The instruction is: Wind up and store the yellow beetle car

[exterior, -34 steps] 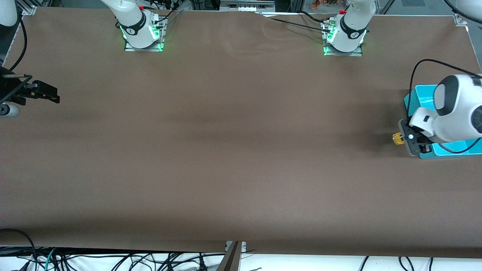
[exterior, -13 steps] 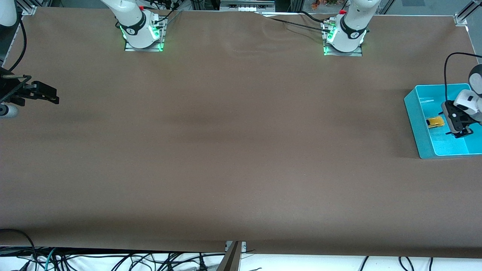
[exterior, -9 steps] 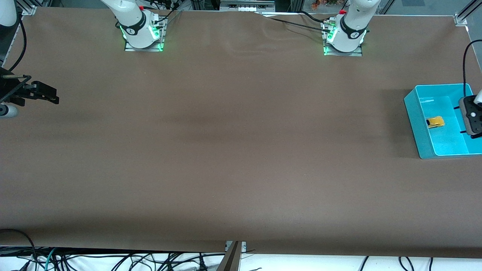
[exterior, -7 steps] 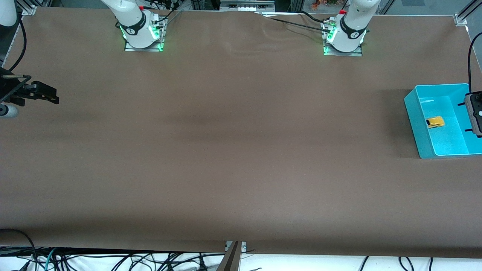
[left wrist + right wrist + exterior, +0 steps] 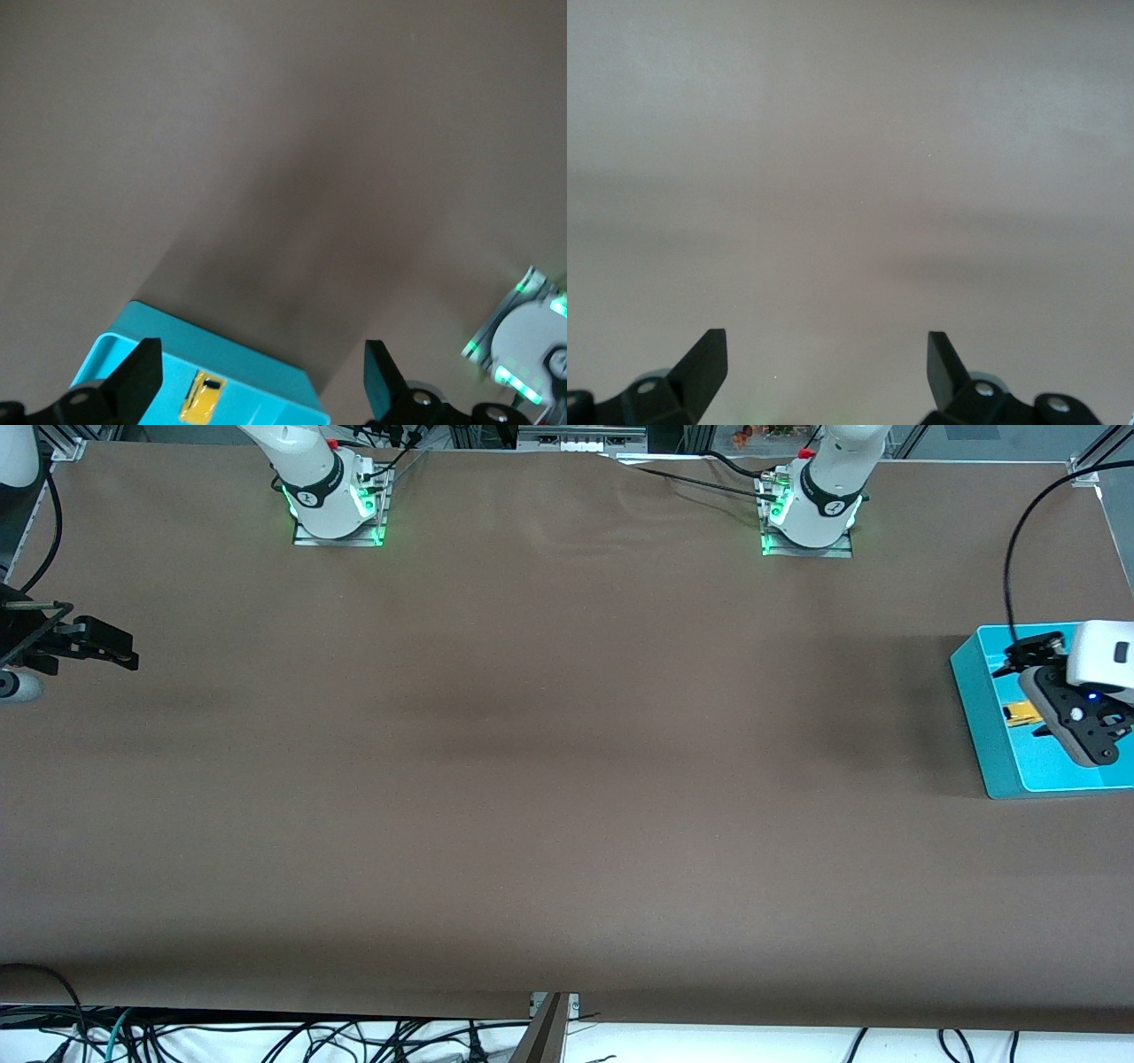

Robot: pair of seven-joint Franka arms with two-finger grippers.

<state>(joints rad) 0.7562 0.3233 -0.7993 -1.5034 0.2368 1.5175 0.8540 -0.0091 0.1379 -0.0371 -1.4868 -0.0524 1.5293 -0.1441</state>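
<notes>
We see the yellow beetle car [image 5: 1021,712] lying in the teal bin [image 5: 974,691] at the left arm's end of the table; our left gripper [image 5: 261,376] hangs over it, released and empty; our right gripper [image 5: 826,361] waits, spread wide.

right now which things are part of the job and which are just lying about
Job:
- yellow beetle car, lying in the teal bin
- left tool, open, over the bin

Not in use:
- right tool, open, waiting at the right arm's end
- brown table cover
</notes>
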